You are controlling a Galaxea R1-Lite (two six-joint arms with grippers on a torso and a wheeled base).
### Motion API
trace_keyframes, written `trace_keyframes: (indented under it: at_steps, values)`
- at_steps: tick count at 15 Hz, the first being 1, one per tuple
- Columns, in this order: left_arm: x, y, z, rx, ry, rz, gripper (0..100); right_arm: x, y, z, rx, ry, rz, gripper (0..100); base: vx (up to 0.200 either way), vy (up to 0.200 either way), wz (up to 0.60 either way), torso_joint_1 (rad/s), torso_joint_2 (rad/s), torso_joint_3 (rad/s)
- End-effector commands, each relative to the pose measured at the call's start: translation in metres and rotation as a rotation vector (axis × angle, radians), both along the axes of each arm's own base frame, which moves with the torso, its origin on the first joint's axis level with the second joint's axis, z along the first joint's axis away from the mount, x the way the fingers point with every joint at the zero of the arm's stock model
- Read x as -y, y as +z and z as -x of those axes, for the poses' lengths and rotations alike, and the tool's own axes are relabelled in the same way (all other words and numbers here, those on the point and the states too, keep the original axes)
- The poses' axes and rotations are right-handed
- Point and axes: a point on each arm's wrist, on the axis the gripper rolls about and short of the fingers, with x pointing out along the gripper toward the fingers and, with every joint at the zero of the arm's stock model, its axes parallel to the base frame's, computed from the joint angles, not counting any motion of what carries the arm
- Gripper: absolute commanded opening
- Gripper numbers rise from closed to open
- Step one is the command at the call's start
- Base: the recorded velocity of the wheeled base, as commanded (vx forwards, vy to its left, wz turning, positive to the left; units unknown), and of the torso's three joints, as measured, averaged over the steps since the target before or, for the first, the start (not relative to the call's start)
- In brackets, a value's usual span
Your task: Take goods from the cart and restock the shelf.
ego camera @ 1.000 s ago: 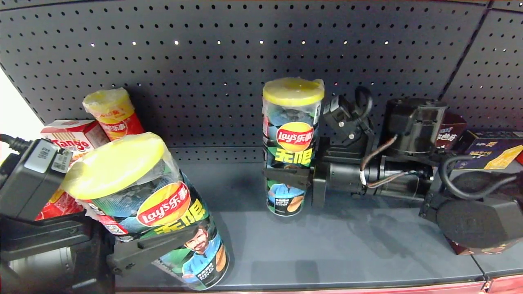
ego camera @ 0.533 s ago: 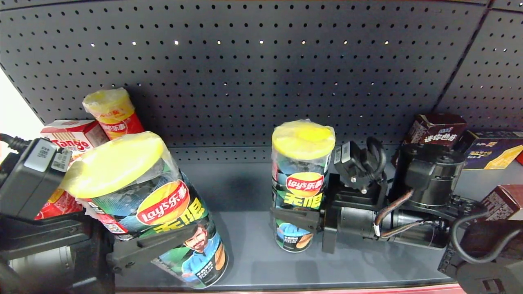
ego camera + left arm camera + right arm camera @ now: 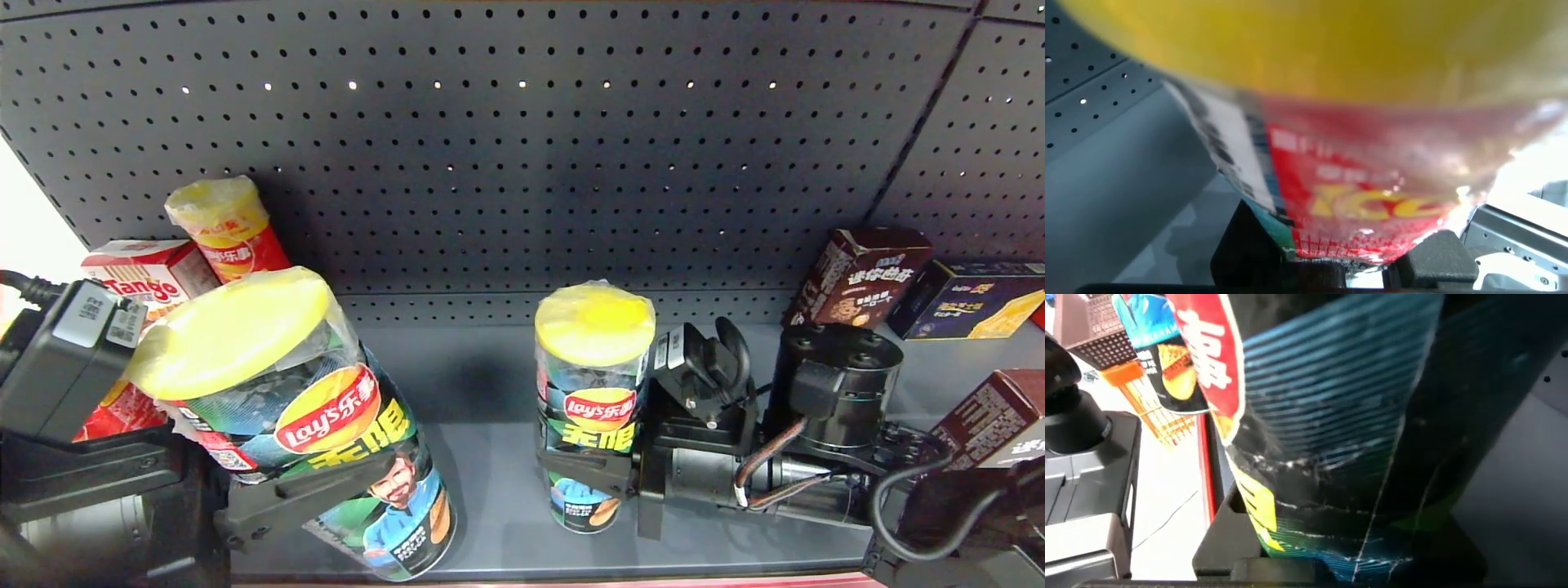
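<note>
A: Cans, how many?
B: Three. Left claw (image 3: 326, 457) clamped on the tilted green can (image 3: 269, 351) at the shelf's (image 3: 490, 457) front-left corner. Right claw (image 3: 584, 457) clamped on the upright green can (image 3: 594, 335) mid-shelf, near the front edge. The red can (image 3: 229, 224) leans at back left.
A: Boxes?
B: Four. Red-white box (image 3: 143, 273) back left; at the right end, rear brown box (image 3: 857, 278), front brown box (image 3: 992, 416), dark blue box (image 3: 980, 298). Grey pegboard (image 3: 490, 163) behind.

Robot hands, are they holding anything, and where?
Left gripper clamps the tilted chip can below its middle; right gripper clamps the upright chip can below its middle.
</note>
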Motion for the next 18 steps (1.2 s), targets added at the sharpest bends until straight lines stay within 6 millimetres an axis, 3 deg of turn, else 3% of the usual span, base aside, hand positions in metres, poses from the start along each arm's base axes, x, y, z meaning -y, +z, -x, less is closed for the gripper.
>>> trace_keyframes:
  at_steps: [1,2,3,7,11,15,18]
  values:
    - [0.000,0.001,0.000,0.003,0.001,0.002,0,-0.002,-0.006,-0.002,-0.016,-0.001,0.015,0,0.000,0.000,0.00,0.000,0.00,0.000]
    - [0.000,0.000,0.000,0.000,0.001,0.001,0,-0.002,-0.006,-0.002,-0.014,-0.001,0.016,0,0.000,0.000,0.00,0.000,0.00,0.000]
    - [0.000,0.000,0.000,-0.002,0.002,0.004,0,-0.002,-0.006,-0.002,-0.012,0.000,0.015,100,0.000,0.000,0.00,0.000,0.00,0.000]
    - [0.000,0.000,0.000,-0.008,0.001,0.006,0,0.001,0.001,-0.001,0.011,-0.046,0.004,100,0.000,0.000,0.00,0.000,0.00,0.000]
    - [0.000,0.000,0.000,-0.008,-0.001,0.006,0,0.019,0.020,0.016,0.050,-0.063,-0.033,100,0.000,0.000,0.00,0.000,0.00,0.000]
    - [0.000,0.000,0.000,-0.006,-0.001,0.006,0,0.041,0.012,0.041,0.024,-0.065,-0.007,100,0.000,0.000,0.00,0.000,0.00,0.000]
    - [0.000,0.000,0.000,-0.007,0.001,0.006,0,0.046,0.008,0.046,0.012,-0.063,0.006,100,0.000,0.000,0.00,0.000,0.00,0.000]
